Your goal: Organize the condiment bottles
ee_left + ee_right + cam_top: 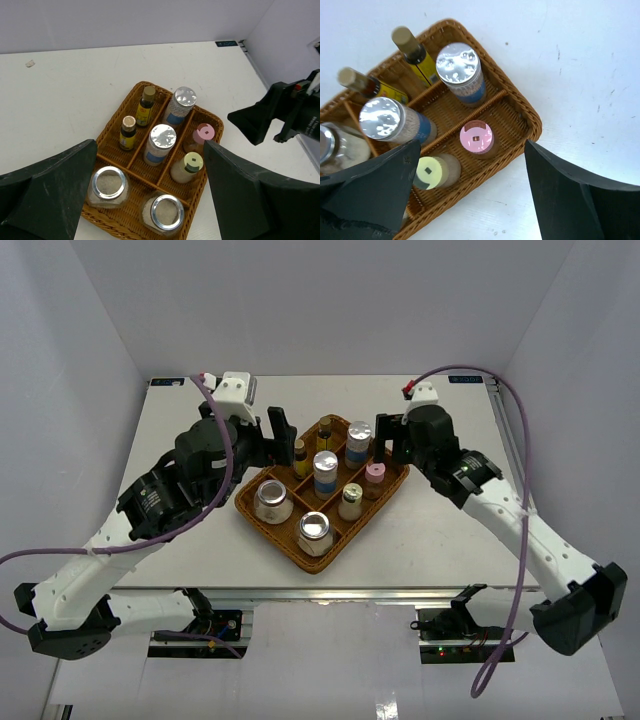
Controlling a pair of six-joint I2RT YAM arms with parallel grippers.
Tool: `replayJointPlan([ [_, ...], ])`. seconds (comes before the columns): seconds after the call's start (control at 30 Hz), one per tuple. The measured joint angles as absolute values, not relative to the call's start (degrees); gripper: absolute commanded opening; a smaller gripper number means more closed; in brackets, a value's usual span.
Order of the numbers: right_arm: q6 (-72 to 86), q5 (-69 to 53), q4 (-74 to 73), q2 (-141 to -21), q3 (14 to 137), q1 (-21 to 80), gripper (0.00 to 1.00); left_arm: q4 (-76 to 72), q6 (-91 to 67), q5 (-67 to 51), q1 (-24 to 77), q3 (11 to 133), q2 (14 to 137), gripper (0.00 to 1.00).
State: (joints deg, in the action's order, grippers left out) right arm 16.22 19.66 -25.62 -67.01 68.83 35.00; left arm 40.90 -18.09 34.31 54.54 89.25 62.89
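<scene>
Hovering right gripper: jaws wide, empty, over pink-capped bottle
Left gripper: jaws wide, empty
Woven tray: condiment bottles upright

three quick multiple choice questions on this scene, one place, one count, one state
1. Where is the pink-capped bottle? A) in the woven tray, beside the yellow-capped bottle B) on the bare table C) between the right jaws
2. How many squat silver-lidded jars? A) one B) two C) four
3. The right jaws are: A) shut on a bottle B) open, empty C) shut, empty
Answers: 1 A, it stands in a tray compartment; 2 B, two show in the left wrist view; 3 B, the right wrist view shows them wide apart.
</scene>
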Motion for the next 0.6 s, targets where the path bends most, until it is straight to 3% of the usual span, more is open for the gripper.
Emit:
replayJointPlan([
  [0.17,18.21,19.26,-28.94,-59.41,69.21,35.00,0.90,40.39,-19.17,30.09,54.54,90.49,63.30,0.98],
  [0.6,22.30,12.68,-30.00,-41.13,61.48,35.00,0.90,37.19,-25.49,21.33,54.52,74.55,58.99,0.98],
])
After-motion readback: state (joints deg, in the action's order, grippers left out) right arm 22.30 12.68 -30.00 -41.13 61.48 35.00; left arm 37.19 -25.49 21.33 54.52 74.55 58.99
